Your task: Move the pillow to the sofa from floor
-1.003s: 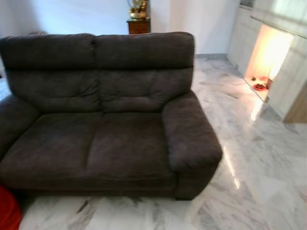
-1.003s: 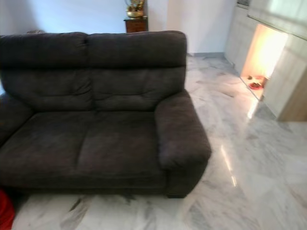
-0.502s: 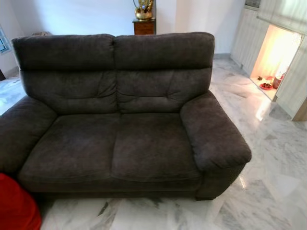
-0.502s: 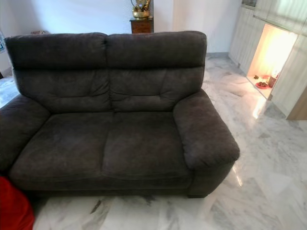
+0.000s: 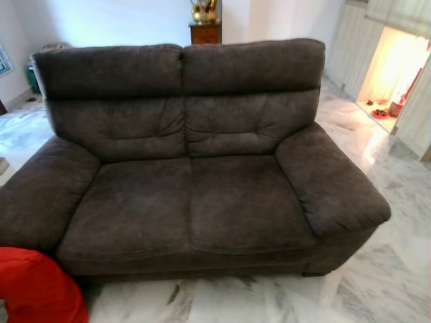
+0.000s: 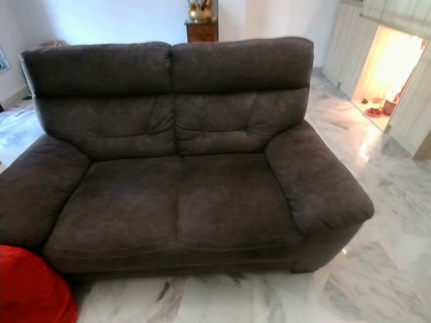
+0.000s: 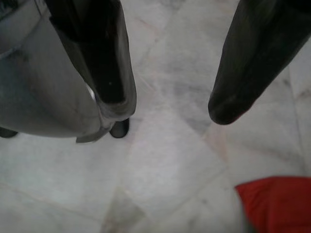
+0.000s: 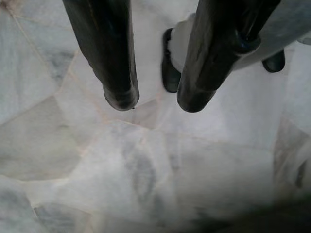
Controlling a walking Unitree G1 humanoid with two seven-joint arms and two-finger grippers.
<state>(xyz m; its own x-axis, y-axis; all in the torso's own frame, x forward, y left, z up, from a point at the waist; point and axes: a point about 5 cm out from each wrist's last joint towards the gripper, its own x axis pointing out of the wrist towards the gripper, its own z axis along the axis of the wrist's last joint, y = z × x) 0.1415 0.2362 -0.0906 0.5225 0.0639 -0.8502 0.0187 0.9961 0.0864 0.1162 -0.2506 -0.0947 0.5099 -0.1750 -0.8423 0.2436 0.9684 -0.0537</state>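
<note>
A red pillow (image 5: 34, 286) lies on the marble floor at the sofa's front left corner, cut off by the picture's edge; its corner (image 7: 277, 201) also shows in the left wrist view. The dark grey two-seat sofa (image 5: 195, 202) stands straight ahead with bare seat cushions. My left gripper (image 7: 170, 114) hangs open above the floor, the pillow's corner a little beyond one fingertip. My right gripper (image 8: 154, 103) hangs over bare marble, its fingers apart with nothing between them.
White marble floor (image 5: 377, 282) runs in front of and to the right of the sofa. A lit niche (image 5: 397, 67) with small items is in the right wall. A wooden stand with a brass ornament (image 5: 204, 20) sits behind the sofa.
The camera has swung left: the sofa has shifted right in the picture, its left armrest has come into view, and more of the red pillow shows.
</note>
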